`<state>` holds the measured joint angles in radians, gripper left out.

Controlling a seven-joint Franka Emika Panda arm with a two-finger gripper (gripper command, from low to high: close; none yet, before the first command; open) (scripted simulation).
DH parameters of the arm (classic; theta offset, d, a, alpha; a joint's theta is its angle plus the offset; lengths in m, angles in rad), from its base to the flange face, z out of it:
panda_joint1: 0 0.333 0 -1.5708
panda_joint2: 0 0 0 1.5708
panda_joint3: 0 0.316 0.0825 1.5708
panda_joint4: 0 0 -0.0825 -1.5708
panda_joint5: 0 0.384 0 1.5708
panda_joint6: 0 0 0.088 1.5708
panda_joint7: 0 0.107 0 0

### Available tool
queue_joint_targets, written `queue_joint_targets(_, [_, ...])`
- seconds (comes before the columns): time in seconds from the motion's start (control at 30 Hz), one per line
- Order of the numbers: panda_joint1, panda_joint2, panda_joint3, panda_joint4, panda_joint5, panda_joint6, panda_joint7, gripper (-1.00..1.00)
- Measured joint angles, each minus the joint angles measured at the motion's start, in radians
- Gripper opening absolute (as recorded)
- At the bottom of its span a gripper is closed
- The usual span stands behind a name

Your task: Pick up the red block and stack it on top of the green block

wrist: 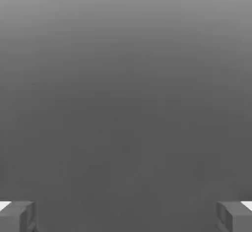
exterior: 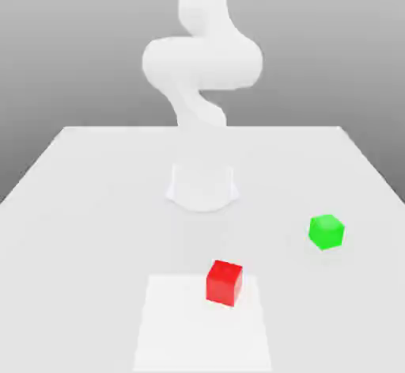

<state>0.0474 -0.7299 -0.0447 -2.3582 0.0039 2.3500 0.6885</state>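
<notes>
We find the red block (exterior: 224, 282) nearest the exterior camera, resting on the worktop (exterior: 79, 205) at the far edge of a paler square patch (exterior: 202, 328). Nothing touches it. The green block (exterior: 326, 231) sits further back and toward the exterior view's right, well apart from the red one, also flat on the worktop with its top face free.

Beyond both blocks stands the arm (exterior: 202, 58), its base (exterior: 202, 187) at mid-worktop and its upper links curling overhead.

In the hand view the fingers (wrist: 17, 216) appear at the two corners of the frame, spread wide, with nothing between them. The gripper (wrist: 126, 217) faces plain grey ground, with no block ahead of it.

We judge the task to be at its opening step: no grasp made, no approach evident. The next move calls for bringing the hand over the red block, squaring the wide fingers to its opposite faces, and descending until they straddle it before closing.
</notes>
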Motion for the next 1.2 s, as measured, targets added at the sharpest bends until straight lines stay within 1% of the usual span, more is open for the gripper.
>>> queue_joint_targets(0.2, [0.126,0.203,-0.107,-0.158,0.009,0.140,-0.311,0.00])
queue_joint_targets(0.33, [0.195,0.337,-0.154,-0.261,0.016,0.231,-0.512,0.00])
queue_joint_targets(0.5, [0.262,0.497,-0.191,-0.388,0.008,0.343,-0.746,0.00])
queue_joint_targets(0.67, [0.290,0.644,-0.199,-0.505,-0.042,0.452,-0.936,0.00])
queue_joint_targets(0.77, [0.296,0.711,-0.195,-0.510,-0.026,0.508,-0.978,0.00])
queue_joint_targets(0.87, [0.299,0.777,-0.185,-0.501,0.025,0.563,-1.019,0.00])
queue_joint_targets(0.93, [0.285,0.823,-0.159,-0.495,0.073,0.602,-1.055,0.00])
queue_joint_targets(1.07, [0.214,0.918,-0.065,-0.484,0.162,0.680,-1.117,0.00])
queue_joint_targets(1.1, [0.198,0.935,-0.046,-0.482,0.174,0.695,-1.126,-1.00])
queue_joint_targets(1.2, [0.198,0.935,-0.046,-0.482,0.174,0.693,-1.125,-1.00])
